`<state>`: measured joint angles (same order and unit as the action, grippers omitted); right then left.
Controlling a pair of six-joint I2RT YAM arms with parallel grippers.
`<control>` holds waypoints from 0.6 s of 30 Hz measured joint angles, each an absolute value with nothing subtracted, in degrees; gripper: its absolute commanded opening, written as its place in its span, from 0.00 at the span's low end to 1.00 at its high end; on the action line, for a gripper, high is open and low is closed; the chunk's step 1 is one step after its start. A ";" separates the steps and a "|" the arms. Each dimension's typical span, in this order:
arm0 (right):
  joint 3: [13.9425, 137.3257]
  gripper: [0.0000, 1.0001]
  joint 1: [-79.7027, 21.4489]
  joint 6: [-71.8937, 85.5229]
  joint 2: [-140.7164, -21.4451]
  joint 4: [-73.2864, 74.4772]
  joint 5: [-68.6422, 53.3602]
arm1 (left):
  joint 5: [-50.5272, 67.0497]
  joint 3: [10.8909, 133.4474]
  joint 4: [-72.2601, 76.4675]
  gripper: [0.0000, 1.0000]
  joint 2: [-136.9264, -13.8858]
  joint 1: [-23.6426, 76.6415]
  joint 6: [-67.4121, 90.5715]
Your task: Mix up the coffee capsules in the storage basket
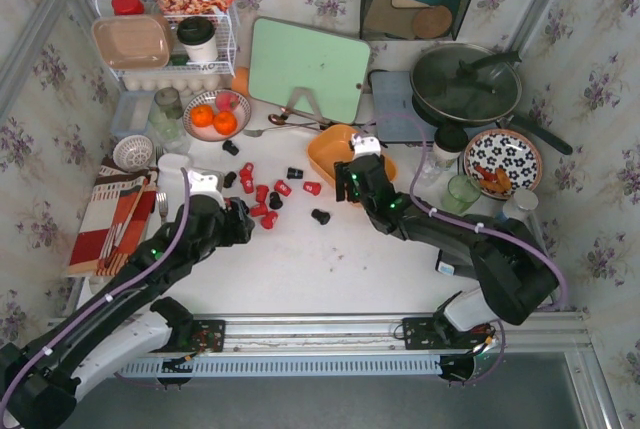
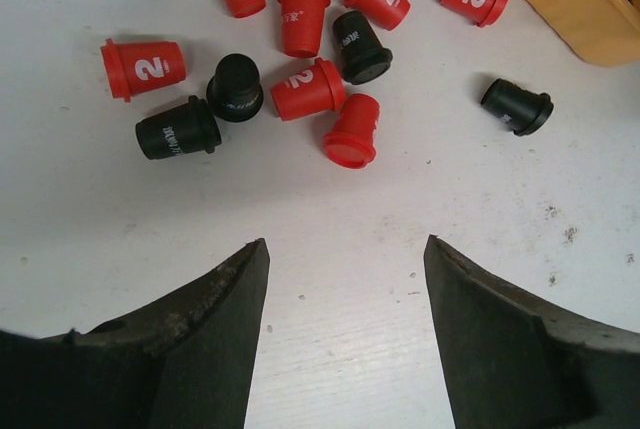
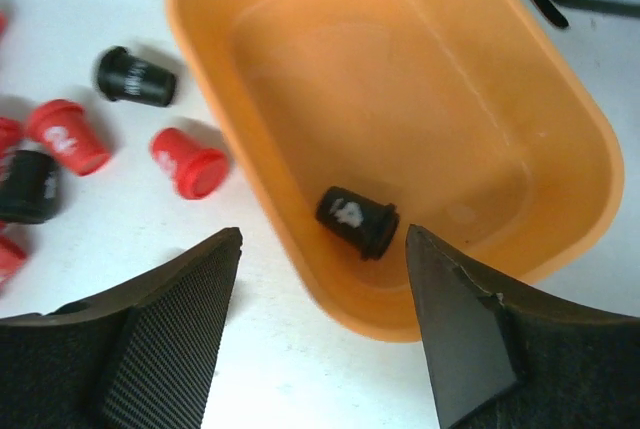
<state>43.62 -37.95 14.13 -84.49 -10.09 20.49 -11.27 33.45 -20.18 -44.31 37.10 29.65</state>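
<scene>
Capsules (image 2: 305,89), red and black, lie loose on the white counter (image 1: 300,269), most on their sides, in a cluster just ahead of the left claw (image 2: 345,249). Its jaws stand apart with bare counter between them, touching no capsule. One black capsule (image 3: 357,219) lies on its side in the orange basket (image 3: 400,79), close to the wall nearest the right claw (image 3: 325,234), the only one seen inside. That claw hangs over the basket's near rim, jaws apart, with the black capsule below the gap and not gripped. A few more capsules sit on the counter just beside the basket. Farther back the counter carries a green board (image 1: 308,69), a lidded pan (image 1: 465,84) and a white wire rack (image 1: 225,49), with a striped cloth (image 1: 110,214) at the left edge. Floral wallpaper (image 1: 600,79) covers the walls.
</scene>
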 measured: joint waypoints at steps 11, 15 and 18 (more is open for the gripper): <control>50.33 0.65 -48.23 8.47 -84.75 -3.86 18.68 | -14.35 31.77 -20.45 0.66 -43.09 37.10 30.24; 52.99 0.64 -49.93 7.33 -90.48 -0.54 17.02 | -15.03 31.44 -20.67 0.66 -42.98 37.10 30.48; 54.81 0.63 -50.76 7.18 -94.04 1.74 15.79 | -15.59 31.29 -20.97 0.66 -42.37 37.10 30.48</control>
